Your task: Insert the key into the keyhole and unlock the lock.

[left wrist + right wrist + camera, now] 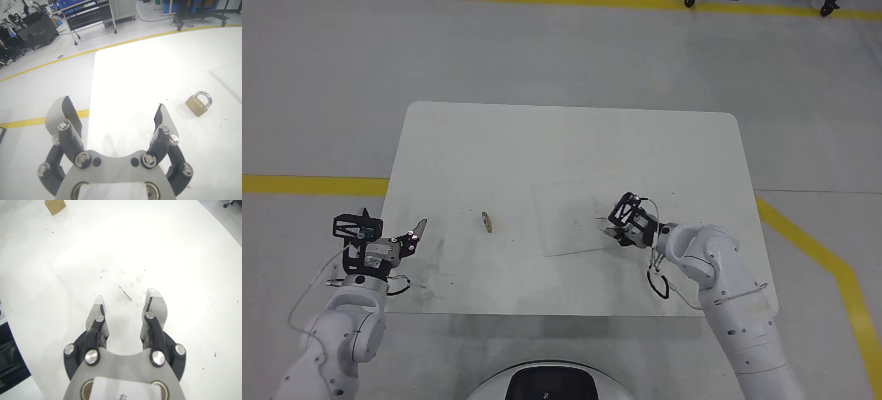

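The key [124, 292] lay on the white table [572, 130] at its right-hand near part. It showed as a thin grey metal sliver on a faint, clear rectangular sheet [572, 215]. The right gripper [126, 295] hung just over it with its two pale-tipped fingers spread apart, one on each side of the key and neither clamped on it.

The lock [198, 107], a small brass padlock with a curved steel shackle, lay well to the left of the key, near the middle of the table's left half. Nothing stood between key and lock; only a few dark specks dotted the smooth tabletop there.

The left gripper [113, 102] hovered at the table's left edge, left of the lock and apart from it. Its fingers were wide open and held nothing. One dark ribbed pad [70, 111] was out over the floor and the other was over the tabletop.

The table was a rounded-cornered slab, with bare surface across its far half. Around it ran grey floor marked with a yellow line [302, 185].
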Controlling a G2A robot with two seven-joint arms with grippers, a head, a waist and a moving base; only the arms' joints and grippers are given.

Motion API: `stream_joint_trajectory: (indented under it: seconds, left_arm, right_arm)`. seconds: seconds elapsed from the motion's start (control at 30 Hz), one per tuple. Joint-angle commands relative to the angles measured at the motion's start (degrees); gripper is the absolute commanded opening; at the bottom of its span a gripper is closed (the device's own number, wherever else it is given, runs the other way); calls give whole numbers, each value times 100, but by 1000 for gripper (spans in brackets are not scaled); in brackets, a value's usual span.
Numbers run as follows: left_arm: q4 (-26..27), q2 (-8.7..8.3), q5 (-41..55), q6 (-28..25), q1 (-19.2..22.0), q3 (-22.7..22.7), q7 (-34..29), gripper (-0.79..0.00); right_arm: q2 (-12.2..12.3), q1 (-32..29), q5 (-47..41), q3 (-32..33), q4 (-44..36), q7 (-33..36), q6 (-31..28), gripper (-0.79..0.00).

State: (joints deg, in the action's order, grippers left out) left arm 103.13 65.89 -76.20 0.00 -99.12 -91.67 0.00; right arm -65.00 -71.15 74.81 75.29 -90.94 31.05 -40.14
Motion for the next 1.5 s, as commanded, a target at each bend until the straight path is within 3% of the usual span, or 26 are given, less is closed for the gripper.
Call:
stream_joint_trajectory:
  seconds: [0.0,0.23,0.47,0.57,0.6,0.67,0.83,0.97,1.1,1.23,1.33,1.47]
  left_arm:
    - [0,0,0,0,0,0,0,0]
    - [0,0,0,0,0,0,0,0]
    - [0,0,0,0,0,0,0,0]
    - [0,0,0,0,0,0,0,0]
    - [0,0,0,0,0,0,0,0]
    - [0,0,0,0,0,0,0,0]
    - [0,0,0,0,0,0,0,0]
    - [0,0,0,0,0,0,0,0]
    - [0,0,0,0,0,0,0,0]
    - [0,0,0,0,0,0,0,0]
    - [0,0,0,0,0,0,0,0]
    - [0,0,0,0,0,0,0,0]
  right_arm:
    - [-11,141,133,-150,78,120,15,-336]
    - [-31,486,359,-485,292,255,-130,-342]
    - [-46,703,628,-769,385,263,-193,-443]
    - [-43,739,722,-839,392,225,-243,-533]
    - [-39,753,762,-854,396,223,-264,-643]
    - [-37,771,810,-876,417,205,-229,-785]
    - [-20,842,907,-860,398,100,-229,-785]
    - [39,804,670,-626,268,-154,-575,-785]
    - [132,610,658,-319,-17,-726,-983,-785]
    - [197,330,463,35,-217,-1389,-973,-785]
    - [197,117,-347,348,-174,-1797,-620,-785]
    - [163,-1,-2653,628,212,-1793,-366,-785]
